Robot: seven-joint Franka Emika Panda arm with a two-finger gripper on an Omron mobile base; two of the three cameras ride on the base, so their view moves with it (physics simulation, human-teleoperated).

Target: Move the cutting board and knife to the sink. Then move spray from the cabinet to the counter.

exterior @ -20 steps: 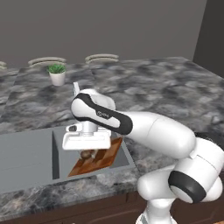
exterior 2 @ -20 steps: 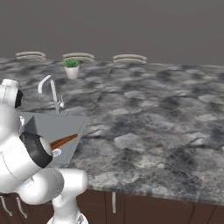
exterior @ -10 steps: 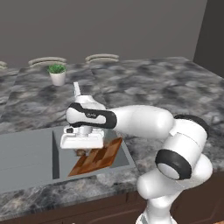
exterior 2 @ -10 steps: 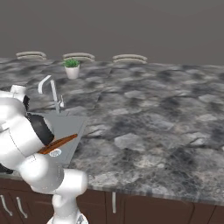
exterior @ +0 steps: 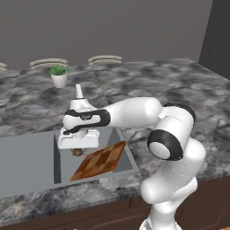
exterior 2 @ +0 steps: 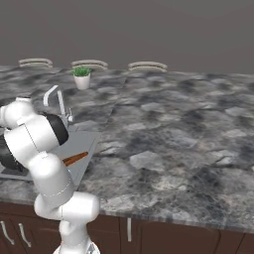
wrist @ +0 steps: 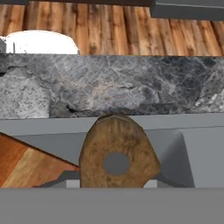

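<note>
While the arm has swung further over the sink toward the left of the frame, the tool stays pinched on the knife. Cutting board already leans inside the basin, so release looks next.

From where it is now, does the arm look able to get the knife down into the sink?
Probably yes: the pincer, shut on the knife, hangs over the sink beside the tilted cutting board, nothing visibly beneath it.
</note>
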